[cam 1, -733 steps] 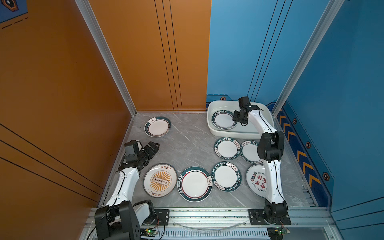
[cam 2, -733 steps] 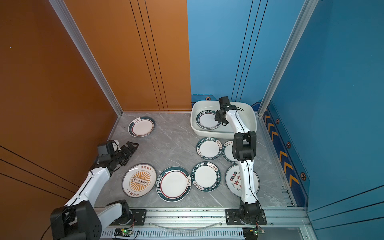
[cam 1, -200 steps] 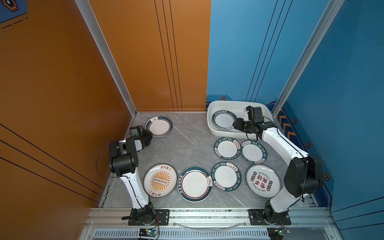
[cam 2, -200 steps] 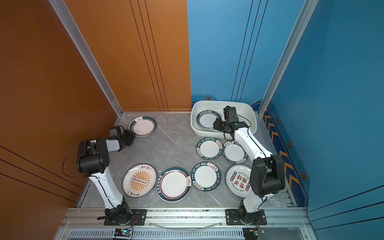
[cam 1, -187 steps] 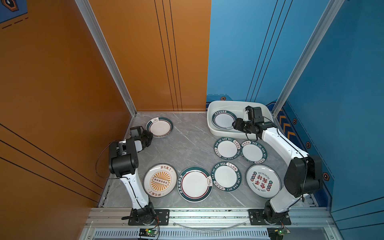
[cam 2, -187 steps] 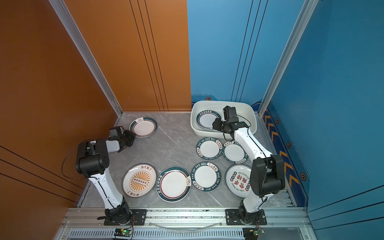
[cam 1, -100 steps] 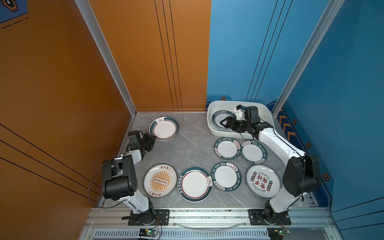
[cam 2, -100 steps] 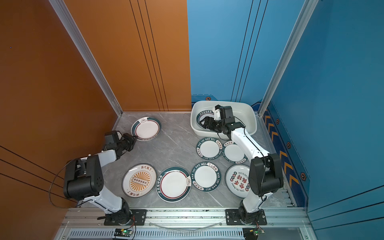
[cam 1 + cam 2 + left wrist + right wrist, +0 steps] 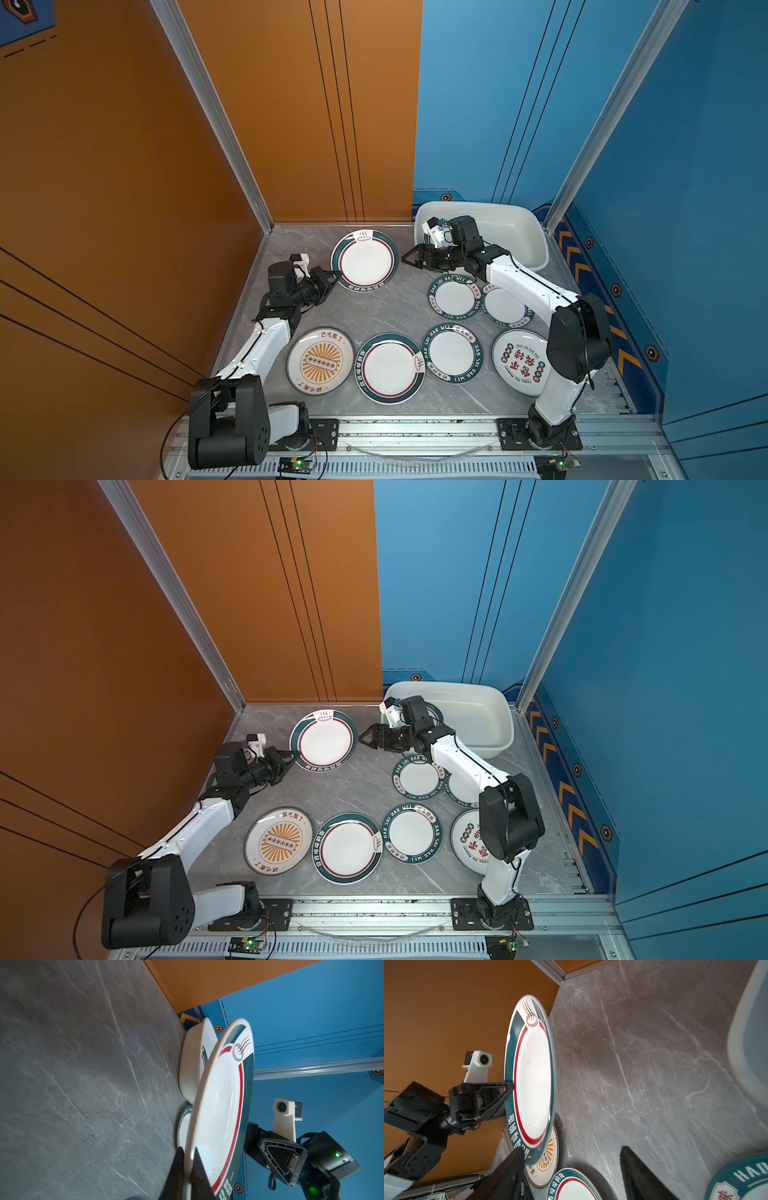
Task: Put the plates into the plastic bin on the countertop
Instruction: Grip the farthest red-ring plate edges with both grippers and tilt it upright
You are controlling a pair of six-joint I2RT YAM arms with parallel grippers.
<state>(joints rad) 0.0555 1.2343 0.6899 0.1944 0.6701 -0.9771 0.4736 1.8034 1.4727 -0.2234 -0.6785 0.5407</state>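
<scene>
Flat grey, white-veined marble-look countertop [image 9: 374, 309]. Glossy white rect. plastic bin [image 9: 517, 232] w/ rounded corners, back right. Round green-rimmed, red-ringed plate [image 9: 365, 262] raised off countertop, edge pinched in left gripper [image 9: 336, 275]. Smaller plate [image 9: 453, 297] lying flat, lettered "HAO SHI HAO WEI". Right gripper [image 9: 409, 262] just beside raised plate, fingers apart, empty.

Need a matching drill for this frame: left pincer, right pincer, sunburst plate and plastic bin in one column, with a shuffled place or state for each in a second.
Column 1
1. left pincer
2. right pincer
3. sunburst plate
4. plastic bin

Column 2
A. lying flat at the front left of the countertop
B. open, gripping nothing
C. at the back right corner of the countertop
D. shut on the rim of the lifted red-ringed plate

Pairs: 1-D, 2-B, 3-A, 4-C
</scene>
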